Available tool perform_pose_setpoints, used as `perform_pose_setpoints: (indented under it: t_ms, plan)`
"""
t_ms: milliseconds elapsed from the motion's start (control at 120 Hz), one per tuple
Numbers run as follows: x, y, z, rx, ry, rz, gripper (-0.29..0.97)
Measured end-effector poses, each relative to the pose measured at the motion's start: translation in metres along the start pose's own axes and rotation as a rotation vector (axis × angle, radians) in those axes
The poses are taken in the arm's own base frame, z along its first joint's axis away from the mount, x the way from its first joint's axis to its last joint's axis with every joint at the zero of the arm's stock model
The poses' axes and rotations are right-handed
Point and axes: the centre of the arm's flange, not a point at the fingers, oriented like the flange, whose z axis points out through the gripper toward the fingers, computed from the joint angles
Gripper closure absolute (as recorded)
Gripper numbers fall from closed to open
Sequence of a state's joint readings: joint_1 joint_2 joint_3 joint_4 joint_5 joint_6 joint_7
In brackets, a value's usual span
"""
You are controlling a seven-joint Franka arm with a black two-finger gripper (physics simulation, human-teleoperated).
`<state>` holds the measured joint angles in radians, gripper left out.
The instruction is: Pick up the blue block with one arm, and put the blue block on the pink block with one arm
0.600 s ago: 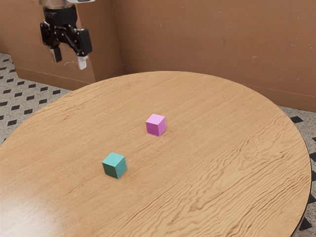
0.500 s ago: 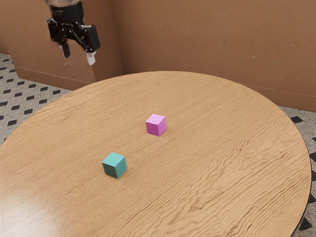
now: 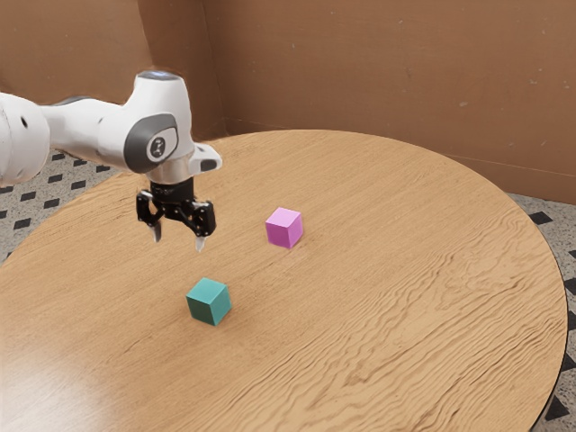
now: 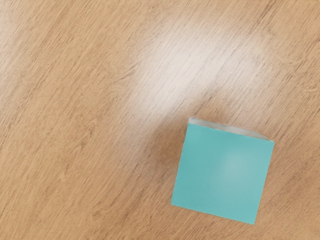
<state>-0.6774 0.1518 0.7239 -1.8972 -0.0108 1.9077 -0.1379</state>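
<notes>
Nearest you, the blue block rests flat on the table, untouched, and in the wrist view it sits off-centre and a little skewed to the hand. Just behind and above it the gripper hovers with its fingers spread wide and empty, so slide it over the block's middle, square the fingers to two flat sides, then lower before closing. Farther back the pink block stands well apart, its top free.

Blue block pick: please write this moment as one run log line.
stage: pre-grasp | end effector: open, over blue block, off-centre, no contact | blue block: on table | pink block: nothing on top
</notes>
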Motion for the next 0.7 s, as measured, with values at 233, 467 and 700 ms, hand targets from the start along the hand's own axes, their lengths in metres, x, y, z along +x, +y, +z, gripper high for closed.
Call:
perform_pose_setpoints:
  t_ms: [233,467,700]
  plan:
    - [0.015,-0.019,0.06,-0.052,0.123,0.009,0.02]
    - [0.027,-0.036,0.058,-0.148,0.189,0.115,0.02]
    - [0.03,-0.023,0.091,-0.166,0.158,0.223,0.02]
